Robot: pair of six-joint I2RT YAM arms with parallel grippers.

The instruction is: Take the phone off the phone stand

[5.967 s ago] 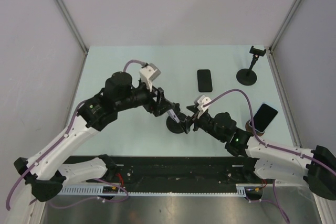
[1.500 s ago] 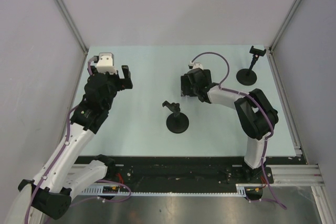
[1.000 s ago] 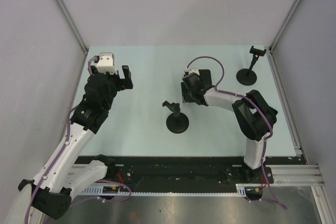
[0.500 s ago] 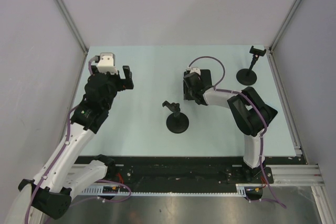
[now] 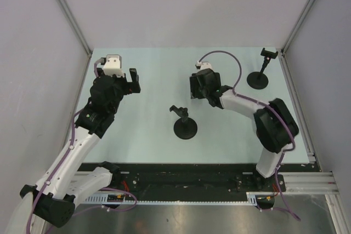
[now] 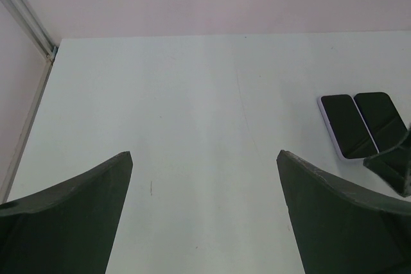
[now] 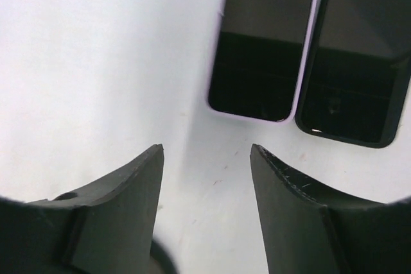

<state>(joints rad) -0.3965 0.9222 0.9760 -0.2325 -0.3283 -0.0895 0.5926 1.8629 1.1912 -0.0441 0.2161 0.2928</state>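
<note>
The black phone stand point(image 5: 185, 127) stands at the table's middle, its clamp point(image 5: 176, 109) empty. Two phones lie flat side by side on the table: a lilac-edged one point(image 7: 266, 49) and a black one point(image 7: 356, 56). Both also show in the left wrist view, the lilac-edged one point(image 6: 345, 125) left of the black one point(image 6: 379, 117). My right gripper point(image 7: 207, 152) is open and empty, hovering just short of the phones; in the top view it point(image 5: 197, 87) hides them. My left gripper point(image 6: 205, 153) is open and empty over bare table at the far left point(image 5: 133, 79).
A second black stand point(image 5: 258, 79) with an empty clamp stands at the far right corner. Grey walls and metal rails point(image 5: 66, 17) enclose the table. A black rail point(image 5: 181, 173) runs along the near edge.
Six seconds ago both grippers were at the centre stand with the phone. Now the stand is empty and the left arm is back at the left. In the last second the right gripper turned slightly.
</note>
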